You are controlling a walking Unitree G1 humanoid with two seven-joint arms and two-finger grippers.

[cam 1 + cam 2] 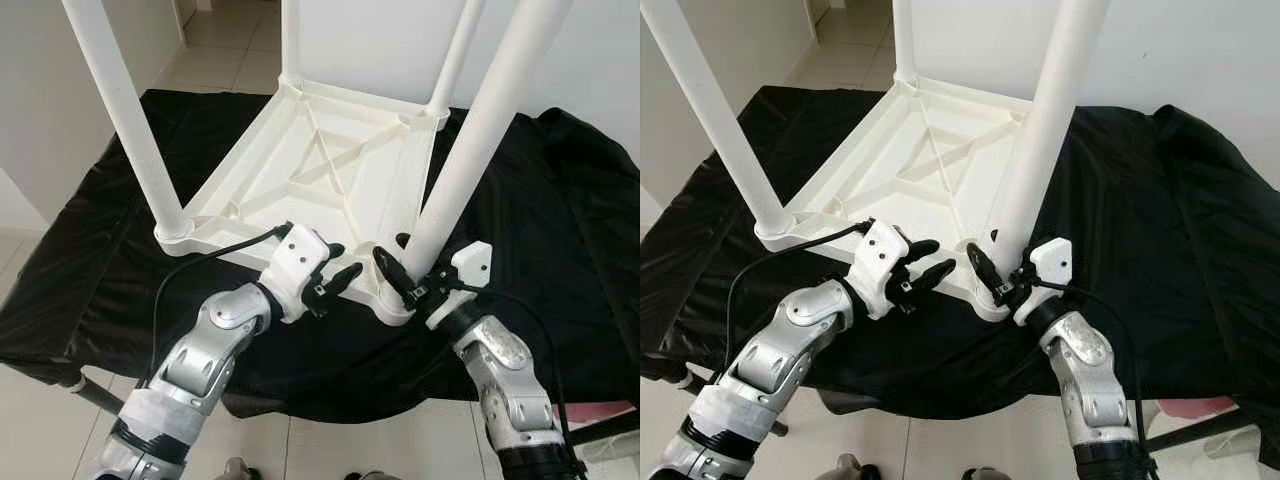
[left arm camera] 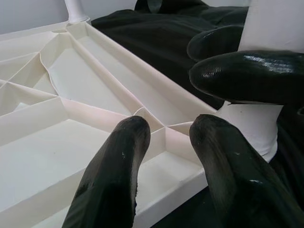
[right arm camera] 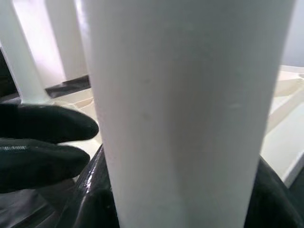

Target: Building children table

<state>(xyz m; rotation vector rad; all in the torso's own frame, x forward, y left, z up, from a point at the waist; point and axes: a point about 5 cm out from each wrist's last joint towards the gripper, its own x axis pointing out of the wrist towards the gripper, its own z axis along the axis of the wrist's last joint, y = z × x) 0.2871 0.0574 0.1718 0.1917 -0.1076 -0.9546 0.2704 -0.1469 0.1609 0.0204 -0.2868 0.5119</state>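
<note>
**White table upside down, right gripper on near leg**

White plastic tabletop point(image 1: 320, 170) lies inverted on a black cloth point(image 1: 560, 230), four legs up. Right gripper point(image 1: 408, 268) clamps the base of the near right leg point(image 1: 470, 150), fingers pinched around it at the corner socket. Left gripper point(image 1: 335, 272) sits just beside it over the tabletop's near edge, fingers point(image 2: 114, 171) slightly spread, holding nothing.

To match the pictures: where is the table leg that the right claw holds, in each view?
Left eye: held leg, right of centre.
Right eye: centre.
Left wrist: beyond the right claw, at the edge.
Right wrist: close up, centre.
Shared landmark: ribbed tabletop underside.
</note>
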